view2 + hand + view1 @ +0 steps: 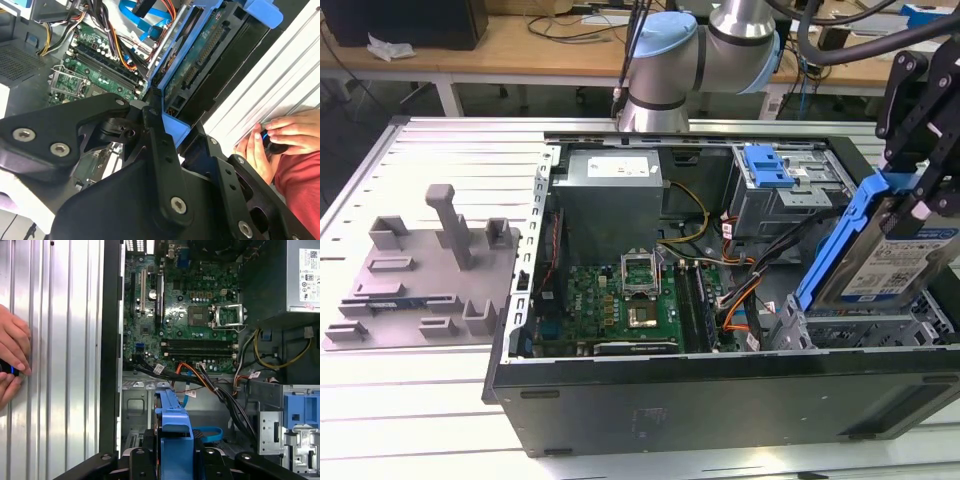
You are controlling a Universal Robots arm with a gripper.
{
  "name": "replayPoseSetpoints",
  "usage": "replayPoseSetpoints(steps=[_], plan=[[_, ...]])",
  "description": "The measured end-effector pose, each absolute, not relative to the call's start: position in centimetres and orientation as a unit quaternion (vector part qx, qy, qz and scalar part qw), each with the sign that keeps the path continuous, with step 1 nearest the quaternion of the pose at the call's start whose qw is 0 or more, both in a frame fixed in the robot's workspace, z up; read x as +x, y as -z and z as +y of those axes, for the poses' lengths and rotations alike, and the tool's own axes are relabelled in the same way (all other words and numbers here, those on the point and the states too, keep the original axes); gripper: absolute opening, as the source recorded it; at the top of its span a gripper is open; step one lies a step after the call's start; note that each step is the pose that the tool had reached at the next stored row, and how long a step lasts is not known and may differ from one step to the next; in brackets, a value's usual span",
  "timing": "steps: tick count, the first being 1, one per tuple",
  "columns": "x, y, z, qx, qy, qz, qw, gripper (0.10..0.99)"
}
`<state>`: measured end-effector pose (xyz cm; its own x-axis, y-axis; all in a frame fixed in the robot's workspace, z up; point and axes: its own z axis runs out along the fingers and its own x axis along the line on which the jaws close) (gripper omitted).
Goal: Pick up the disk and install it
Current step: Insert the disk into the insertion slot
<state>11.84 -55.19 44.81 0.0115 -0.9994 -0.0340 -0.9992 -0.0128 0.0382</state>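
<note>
Disk (878,262), clamped tilted in gripper (908,205) just above drive cage (850,325), likely needs levelling with cage rails, clear of cables (760,290) beside cage.

The disk (880,265), at the right of the exterior view, has a smooth silver metal face with a paper label and a glossy blue plastic frame, clamped by the matt black gripper (912,205). At the left, the holder block (420,275) is matt grey plastic on a table (410,410) of ribbed, pale, faintly shiny metal. The computer case (720,395) is matt black, and the bench (520,45) at the upper left looks wooden.
</note>
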Motion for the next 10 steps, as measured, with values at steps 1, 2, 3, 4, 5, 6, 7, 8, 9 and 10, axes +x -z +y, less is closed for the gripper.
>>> replayPoseSetpoints(steps=[1, 2, 3, 4, 5, 6, 7, 8, 9, 10], plan=[[11.8, -44.7, -55.2, 0.711, 0.026, -0.703, 0.002, 0.369], [11.8, -44.6, -55.2, 0.711, 0.026, -0.703, 0.002, 0.369], [11.8, -44.5, -55.2, 0.711, 0.026, -0.703, 0.001, 0.369], [11.8, -44.3, -55.2, 0.711, 0.026, -0.703, 0.002, 0.369], [11.8, -44.2, -55.2, 0.711, 0.026, -0.703, 0.001, 0.369], [11.8, -44.2, -55.2, 0.711, 0.026, -0.703, 0.002, 0.369], [11.8, -44.0, -55.2, 0.711, 0.026, -0.703, 0.001, 0.369], [11.8, -43.9, -55.2, 0.711, 0.026, -0.703, 0.002, 0.369], [11.8, -43.8, -55.2, 0.711, 0.026, -0.703, 0.001, 0.369], [11.8, -43.7, -55.2, 0.711, 0.026, -0.703, 0.001, 0.369]])
